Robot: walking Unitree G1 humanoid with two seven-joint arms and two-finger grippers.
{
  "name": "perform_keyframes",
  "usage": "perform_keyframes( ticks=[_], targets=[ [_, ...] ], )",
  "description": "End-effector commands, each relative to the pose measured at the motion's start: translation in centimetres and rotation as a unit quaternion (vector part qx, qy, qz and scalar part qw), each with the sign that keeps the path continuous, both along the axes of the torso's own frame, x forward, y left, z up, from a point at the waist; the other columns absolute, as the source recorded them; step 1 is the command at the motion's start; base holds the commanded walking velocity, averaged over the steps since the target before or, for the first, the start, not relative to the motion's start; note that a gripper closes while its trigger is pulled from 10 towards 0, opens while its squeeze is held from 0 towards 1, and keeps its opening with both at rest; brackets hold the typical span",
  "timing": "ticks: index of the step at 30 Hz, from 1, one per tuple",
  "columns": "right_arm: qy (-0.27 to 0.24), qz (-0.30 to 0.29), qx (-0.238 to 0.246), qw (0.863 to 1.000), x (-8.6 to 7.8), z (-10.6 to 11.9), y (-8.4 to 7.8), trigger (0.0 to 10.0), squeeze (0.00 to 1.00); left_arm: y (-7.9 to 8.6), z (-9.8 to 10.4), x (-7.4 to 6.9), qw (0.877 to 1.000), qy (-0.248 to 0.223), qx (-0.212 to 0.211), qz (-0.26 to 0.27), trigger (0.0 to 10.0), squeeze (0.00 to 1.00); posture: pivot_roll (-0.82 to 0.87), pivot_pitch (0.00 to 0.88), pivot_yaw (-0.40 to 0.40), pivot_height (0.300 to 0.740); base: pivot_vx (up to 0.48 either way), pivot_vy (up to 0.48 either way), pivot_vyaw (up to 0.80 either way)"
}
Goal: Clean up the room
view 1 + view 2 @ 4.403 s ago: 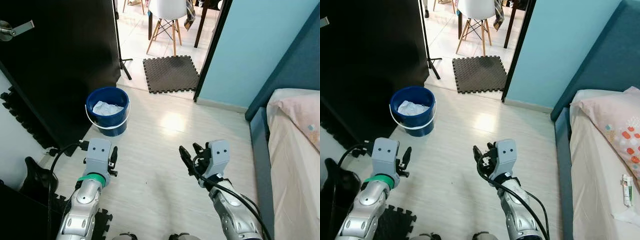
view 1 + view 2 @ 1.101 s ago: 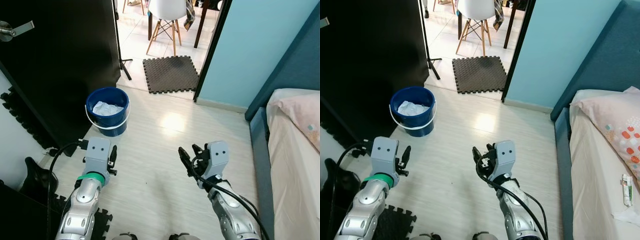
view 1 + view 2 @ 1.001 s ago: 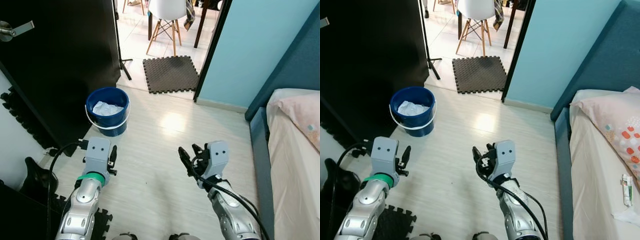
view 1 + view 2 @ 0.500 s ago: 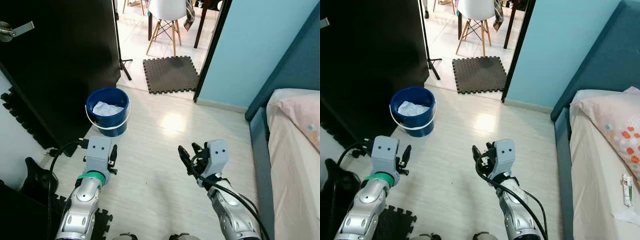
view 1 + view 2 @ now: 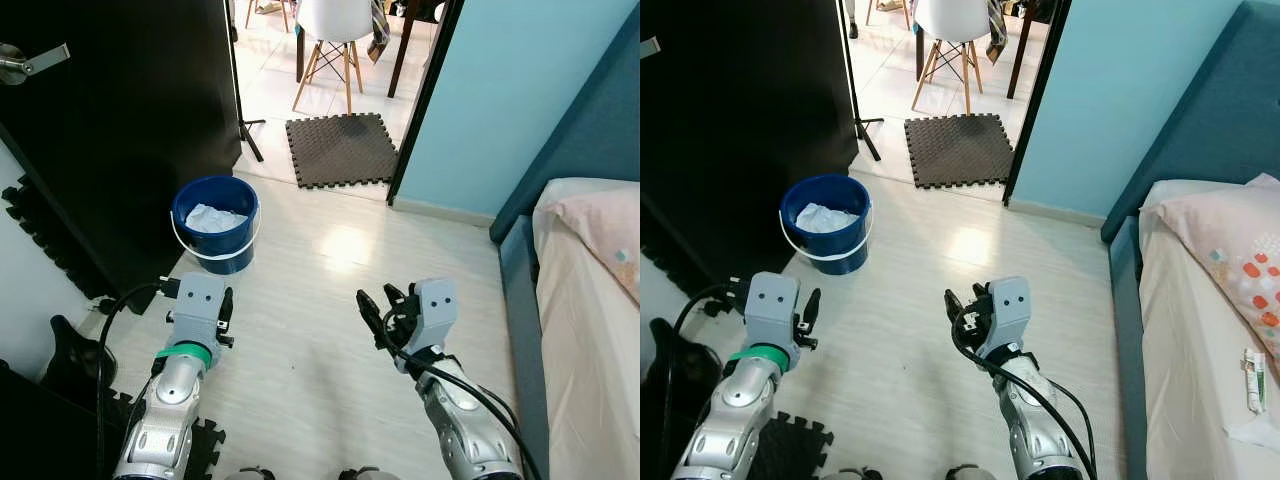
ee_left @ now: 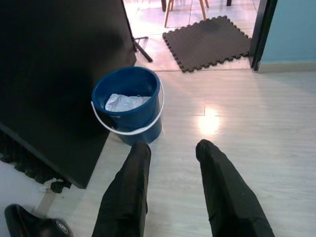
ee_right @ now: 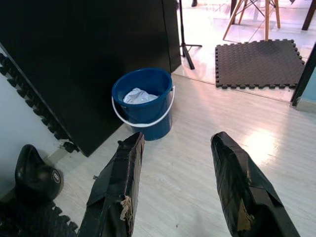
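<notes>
Nothing has moved: left pincer [image 6: 170, 153] and right pincer [image 7: 175, 143] hover spread wide, empty, facing the blue bucket [image 5: 216, 222].

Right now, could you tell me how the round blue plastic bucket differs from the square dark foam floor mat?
The blue bucket is round, upright and holds crumpled white material; the dark foam mat is square, flat and bare. The bucket stands by the black door inside the room; the mat lies at the doorway. Both rest on the floor.

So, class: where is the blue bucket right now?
The blue bucket stands on the floor ahead on the robot's left, beside the black door, short of the foam mat.
</notes>
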State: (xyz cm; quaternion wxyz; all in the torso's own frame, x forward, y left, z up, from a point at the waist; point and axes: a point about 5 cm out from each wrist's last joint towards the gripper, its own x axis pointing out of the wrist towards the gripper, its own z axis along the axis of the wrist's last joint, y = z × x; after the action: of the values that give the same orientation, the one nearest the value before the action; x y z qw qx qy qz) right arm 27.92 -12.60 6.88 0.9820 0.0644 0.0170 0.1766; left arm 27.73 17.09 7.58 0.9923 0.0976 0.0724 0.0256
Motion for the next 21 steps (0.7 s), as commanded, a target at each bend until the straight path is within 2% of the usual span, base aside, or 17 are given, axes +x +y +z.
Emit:
perform_keyframes(
  ticks=[1, 14, 17, 21],
  targets=[
    [0.009, -0.003, -0.003, 1.0, -0.25, -0.52, -0.17, 10.0, 0.0, 0.14, -0.52, -0.16, 1.0, 0.015, -0.007, 0.006, 10.0, 0.0, -0.07, 0.016, 0.032, 0.74, 0.0, 0.0, 0.0],
    [0.01, 0.001, 0.001, 1.0, -0.3, -0.6, 0.18, 10.0, 0.0, 0.21, -0.42, -0.35, 1.0, 0.008, -0.009, -0.001, 10.0, 0.0, -0.06, 0.027, 0.033, 0.74, 0.0, 0.0, 0.0],
    [0.011, 0.001, 0.002, 1.0, -0.3, -0.59, 0.24, 10.0, 0.0, 0.15, -0.3, -0.3, 1.0, 0.003, -0.006, -0.004, 10.0, 0.0, -0.06, 0.03, 0.033, 0.74, 0.332, 0.0, 0.0],
    [0.018, 0.001, 0.009, 1.0, -0.34, -0.7, 0.3, 10.0, 0.0, 0.0, -0.15, -0.13, 1.0, -0.001, -0.006, -0.004, 10.0, 0.0, -0.07, 0.03, 0.034, 0.74, 0.48, 0.0, -0.8]
  ],
)
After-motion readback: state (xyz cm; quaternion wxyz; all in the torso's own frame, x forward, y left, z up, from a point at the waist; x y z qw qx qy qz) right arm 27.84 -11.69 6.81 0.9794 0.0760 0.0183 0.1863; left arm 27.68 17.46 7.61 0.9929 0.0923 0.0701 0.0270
